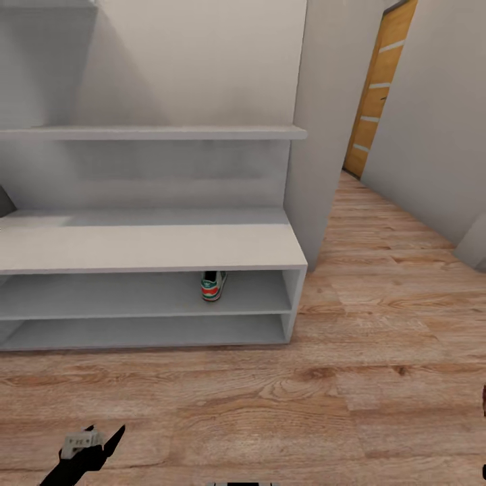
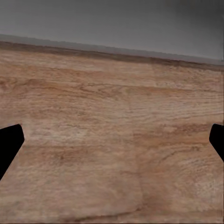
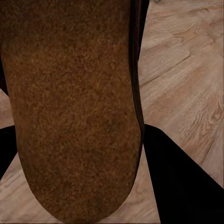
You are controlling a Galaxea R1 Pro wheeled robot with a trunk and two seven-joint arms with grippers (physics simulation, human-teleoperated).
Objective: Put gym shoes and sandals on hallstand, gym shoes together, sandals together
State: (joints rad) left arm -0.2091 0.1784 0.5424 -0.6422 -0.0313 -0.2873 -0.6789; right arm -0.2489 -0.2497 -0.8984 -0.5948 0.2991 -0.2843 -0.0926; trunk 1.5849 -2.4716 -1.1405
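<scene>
While clamped between the right gripper's (image 3: 88,154) black fingers (image 3: 186,182), sandal (image 3: 74,107) runs lengthwise along them, sole to camera. Left gripper (image 2: 112,140) spread wide above bare floor (image 2: 112,93). One gym shoe (image 1: 212,285) on shoe rack's (image 1: 148,246) upper open shelf, heel outward.

Gym shoe (image 1: 212,285) on hallstand (image 1: 155,246) shelf; sandal (image 3: 70,107) seemingly claw-held.
</scene>
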